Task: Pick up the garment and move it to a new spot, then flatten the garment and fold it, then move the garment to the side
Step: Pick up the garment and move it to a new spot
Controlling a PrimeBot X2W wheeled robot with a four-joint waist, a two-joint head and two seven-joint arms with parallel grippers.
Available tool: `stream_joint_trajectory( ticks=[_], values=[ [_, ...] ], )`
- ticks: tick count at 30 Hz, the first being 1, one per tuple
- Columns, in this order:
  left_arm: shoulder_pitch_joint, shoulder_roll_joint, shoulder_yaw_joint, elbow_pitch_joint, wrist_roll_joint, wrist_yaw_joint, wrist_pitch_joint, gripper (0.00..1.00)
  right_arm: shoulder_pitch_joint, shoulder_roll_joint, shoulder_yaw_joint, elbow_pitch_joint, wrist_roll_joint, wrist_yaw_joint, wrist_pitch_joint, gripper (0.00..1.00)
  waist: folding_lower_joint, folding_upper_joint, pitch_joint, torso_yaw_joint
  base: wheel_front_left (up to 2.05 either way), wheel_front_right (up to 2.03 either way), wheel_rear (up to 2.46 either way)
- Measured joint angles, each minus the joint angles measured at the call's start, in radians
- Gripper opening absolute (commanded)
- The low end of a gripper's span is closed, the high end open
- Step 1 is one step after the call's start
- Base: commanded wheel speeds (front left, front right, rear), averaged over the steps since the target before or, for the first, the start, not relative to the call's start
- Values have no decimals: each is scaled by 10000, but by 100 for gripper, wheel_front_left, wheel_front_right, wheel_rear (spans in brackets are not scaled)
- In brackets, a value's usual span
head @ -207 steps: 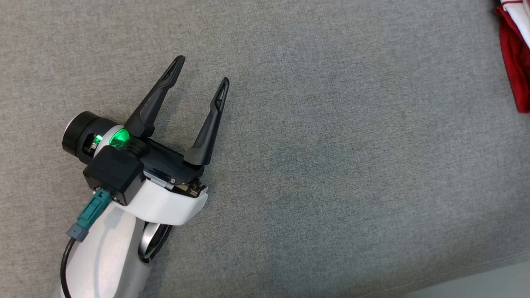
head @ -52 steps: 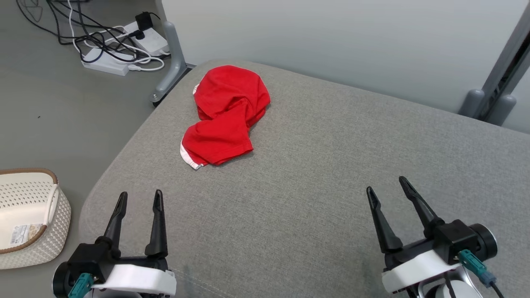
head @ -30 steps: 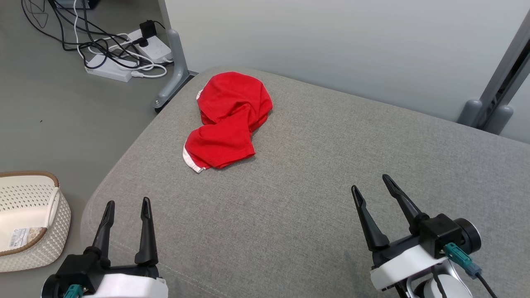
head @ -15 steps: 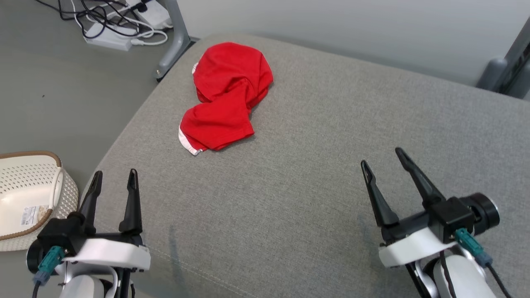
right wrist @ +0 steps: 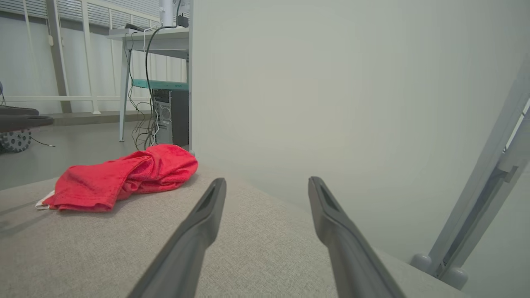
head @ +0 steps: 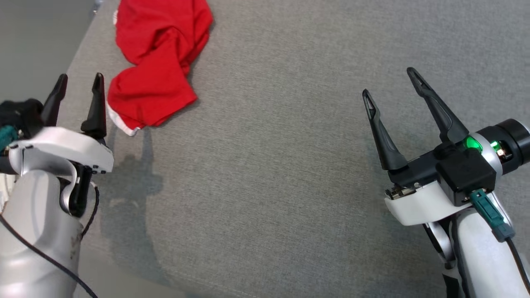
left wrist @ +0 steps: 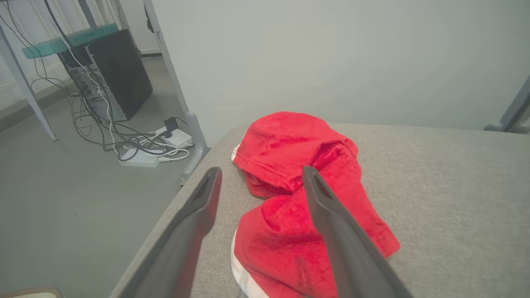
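Red garment [head: 159, 58] lies bunched at the far left corner of the grey cushion [head: 269, 174]. Both jaws gape empty: left gripper [head: 80, 78] just beside it, right gripper [head: 388, 82] well apart. A shallow pinch might shove cloth over the left edge.

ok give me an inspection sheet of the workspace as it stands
surface: grey cushion, bare fabric, arm shadows at the left
job's things: red garment, crumpled in a heap near the cushion's left edge, white trim showing, not held
clutter: nothing seen
claws: left claw open, just short of the garment; right claw open, over bare cushion, far from the garment
cables: cords and power strips on the floor; teal plug on the right arm
surroundings: pale wall, computer tower, grey frame
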State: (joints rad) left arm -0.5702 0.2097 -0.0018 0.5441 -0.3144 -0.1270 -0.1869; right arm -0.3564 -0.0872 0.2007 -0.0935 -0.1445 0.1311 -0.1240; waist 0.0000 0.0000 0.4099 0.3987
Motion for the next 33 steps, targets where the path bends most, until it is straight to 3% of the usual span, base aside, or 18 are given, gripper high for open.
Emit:
stream_joint_trajectory(
  ticks=[11,19,20,21,22,25,33],
  values=[
    [-2364,1264,-1835,2197,-1820,-27,1367,100,-452,-10,447,-1041,-485,0,403,100,1,0,1168,-1317,0,0,0],
    [-3166,1402,-2303,3685,-2316,-31,1948,100,-499,38,493,-1200,-569,0,502,100,0,-1,1521,-1667,0,0,0],
    [-3200,1386,-2403,3808,-2337,-31,2015,93,-498,44,504,-1200,-573,0,502,100,0,-1,1536,-1686,0,0,0],
    [-3237,1371,-2477,3925,-2412,-31,2042,53,-498,50,512,-1198,-573,0,502,100,1,0,1542,-1702,0,0,0],
    [-3286,1371,-2541,4010,-2476,-31,2038,0,-498,50,510,-1191,-573,0,500,100,1,0,1539,-1712,0,0,0],
    [-3372,1383,-2721,4119,-2692,-29,1785,0,-497,69,464,-1124,-573,0,449,100,0,0,1471,-1728,0,0,0],
    [-3405,1634,-2683,4242,-2895,-31,-82,0,-427,169,349,-612,-426,0,109,100,0,0,875,-1735,0,0,0]
  ],
)
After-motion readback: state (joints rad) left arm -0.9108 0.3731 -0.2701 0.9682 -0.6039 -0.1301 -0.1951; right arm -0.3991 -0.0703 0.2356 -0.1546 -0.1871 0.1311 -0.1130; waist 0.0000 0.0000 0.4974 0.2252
